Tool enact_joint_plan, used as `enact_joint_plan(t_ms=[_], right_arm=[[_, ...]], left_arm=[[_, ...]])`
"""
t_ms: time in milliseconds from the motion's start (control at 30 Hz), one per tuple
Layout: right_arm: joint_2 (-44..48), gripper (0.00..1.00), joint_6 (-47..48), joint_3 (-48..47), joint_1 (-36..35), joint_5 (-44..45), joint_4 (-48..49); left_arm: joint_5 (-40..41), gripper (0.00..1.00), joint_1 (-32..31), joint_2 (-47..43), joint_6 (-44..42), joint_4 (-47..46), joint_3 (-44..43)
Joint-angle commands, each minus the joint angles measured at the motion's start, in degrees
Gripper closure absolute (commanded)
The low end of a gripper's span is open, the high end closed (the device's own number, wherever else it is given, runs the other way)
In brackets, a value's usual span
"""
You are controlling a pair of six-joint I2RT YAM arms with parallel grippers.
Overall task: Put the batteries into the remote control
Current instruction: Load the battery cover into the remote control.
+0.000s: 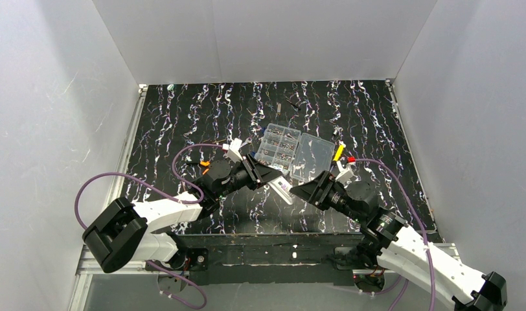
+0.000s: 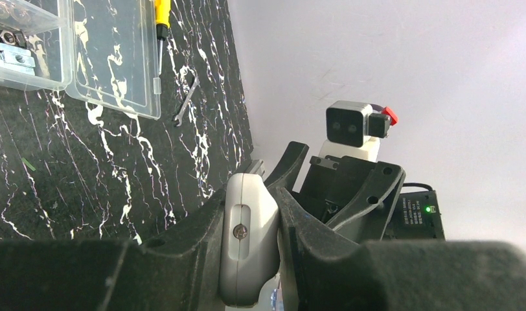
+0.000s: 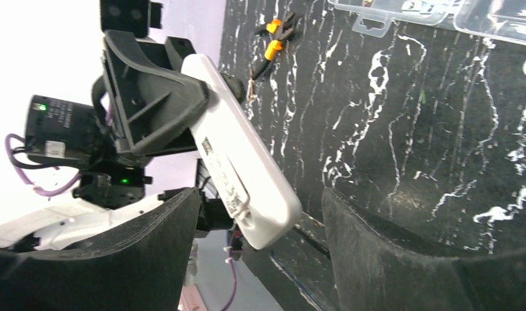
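Clamping the remote control (image 3: 244, 175), left pincer (image 1: 271, 176) faces right pincer (image 1: 309, 187) — agape.

Black marbled table (image 1: 182, 123) is carrying an open clear compartment box (image 1: 280, 146), with yellow screwdriver (image 1: 339, 153), small wrench (image 2: 186, 102) and orange-handled pliers (image 3: 274, 35) lying nearby.

Open clear box (image 1: 314, 155) lies beside yellow screwdriver (image 1: 339, 153).
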State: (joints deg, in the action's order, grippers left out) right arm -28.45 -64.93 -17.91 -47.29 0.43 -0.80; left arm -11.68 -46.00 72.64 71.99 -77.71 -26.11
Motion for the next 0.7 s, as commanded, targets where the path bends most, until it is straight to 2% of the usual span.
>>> enact_joint_plan(t_ms=[0,300,400,500,533,600,667], right_arm=[[0.07,0.25,-2.18,0.18,0.22,0.01,5.72],[-4.03,0.44,-0.79,-0.86,0.26,-4.45,4.8],[-6.52,0.57,-0.34,-1.5,0.27,-5.82,5.1],[-7.26,0.77,-0.46,-1.67,0.27,-5.85,5.19],[-7.2,0.81,-0.28,-1.69,0.27,-5.63,5.19],[-6.85,0.86,0.35,-1.96,0.27,-5.22,4.65],[-6.32,0.87,1.17,-2.6,0.27,-4.64,3.15]], left_arm=[[-1.37,1.0,-0.34,-1.16,-0.01,-4.54,-2.41],[-1.27,1.0,-0.37,-0.66,0.18,-5.13,-2.22],[-1.28,1.0,-0.38,-0.64,0.09,-5.08,-2.33],[-1.34,1.0,-0.38,-0.72,-0.05,-4.95,-2.54],[-1.37,1.0,-0.33,-0.74,-0.09,-4.87,-2.54],[-1.33,1.0,-0.33,-0.85,-0.09,-4.74,-2.44],[-1.37,1.0,-0.35,-0.91,-0.11,-4.73,-2.33]])
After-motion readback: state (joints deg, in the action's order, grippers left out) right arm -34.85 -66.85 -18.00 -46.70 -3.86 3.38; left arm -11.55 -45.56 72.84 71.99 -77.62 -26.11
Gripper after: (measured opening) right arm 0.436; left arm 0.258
